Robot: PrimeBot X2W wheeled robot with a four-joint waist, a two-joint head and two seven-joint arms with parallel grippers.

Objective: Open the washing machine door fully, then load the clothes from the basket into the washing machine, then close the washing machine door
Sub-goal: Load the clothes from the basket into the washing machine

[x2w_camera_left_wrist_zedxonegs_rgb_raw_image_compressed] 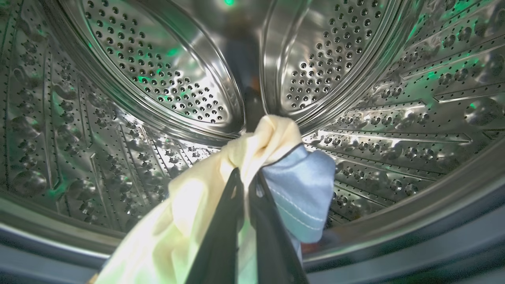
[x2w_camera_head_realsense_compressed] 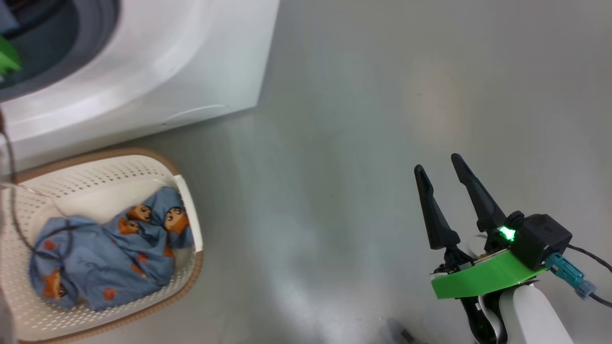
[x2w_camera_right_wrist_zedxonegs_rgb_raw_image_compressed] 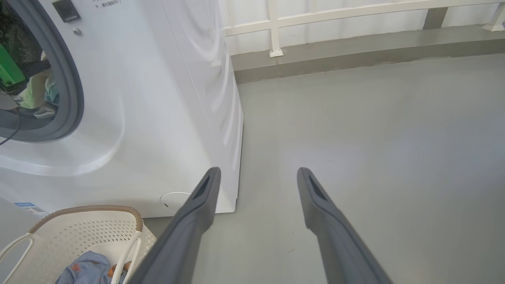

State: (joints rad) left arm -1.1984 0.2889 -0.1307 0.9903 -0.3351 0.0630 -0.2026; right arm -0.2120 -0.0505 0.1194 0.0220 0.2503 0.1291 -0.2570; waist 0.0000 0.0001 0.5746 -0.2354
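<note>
— Now, why is the left gripper (x2w_camera_left_wrist_zedxonegs_rgb_raw_image_compressed: 247, 173) held so deep inside the perforated steel drum (x2w_camera_left_wrist_zedxonegs_rgb_raw_image_compressed: 158, 79)?

— A bunch of cloth (x2w_camera_left_wrist_zedxonegs_rgb_raw_image_compressed: 264, 136) is pinched between its tightly closed fingers: a cream-white piece (x2w_camera_left_wrist_zedxonegs_rgb_raw_image_compressed: 189, 221) and a fold of soft blue fabric (x2w_camera_left_wrist_zedxonegs_rgb_raw_image_compressed: 300, 197). The bunch is carried well past the drum's front lip. Once it is let go, it would be expected to fall into the drum and not onto the grey rubber gasket (x2w_camera_right_wrist_zedxonegs_rgb_raw_image_compressed: 75, 90).

— And the right gripper (x2w_camera_head_realsense_compressed: 438, 162)?

— Its fingers are spread wide with nothing between them. It is held over the bare grey floor (x2w_camera_head_realsense_compressed: 358, 143), well apart from the big white front-loading washing machine (x2w_camera_head_realsense_compressed: 191, 57). It is judged to be kept out of the way so that the opening is left free for the other arm.

— Where is the rest of the load?

— A heap of blue bear-printed clothes (x2w_camera_head_realsense_compressed: 105, 253) lies in the cream-white perforated plastic basket (x2w_camera_head_realsense_compressed: 95, 177), which is set on the floor just beside the machine's front. Loading is therefore judged to be only partly done.

— What is given by one view and not by another?

— The pinch itself and the drum's inside are given by the left wrist view. In the right wrist view the opening is seen from outside, with pale cloth (x2w_camera_right_wrist_zedxonegs_rgb_raw_image_compressed: 37, 88) at the mouth. A green part (x2w_camera_right_wrist_zedxonegs_rgb_raw_image_compressed: 8, 71) is seen there too, possibly the left arm's bracket, though it is cut off at the edge. The basket's contents are laid out from above in the head view.
</note>
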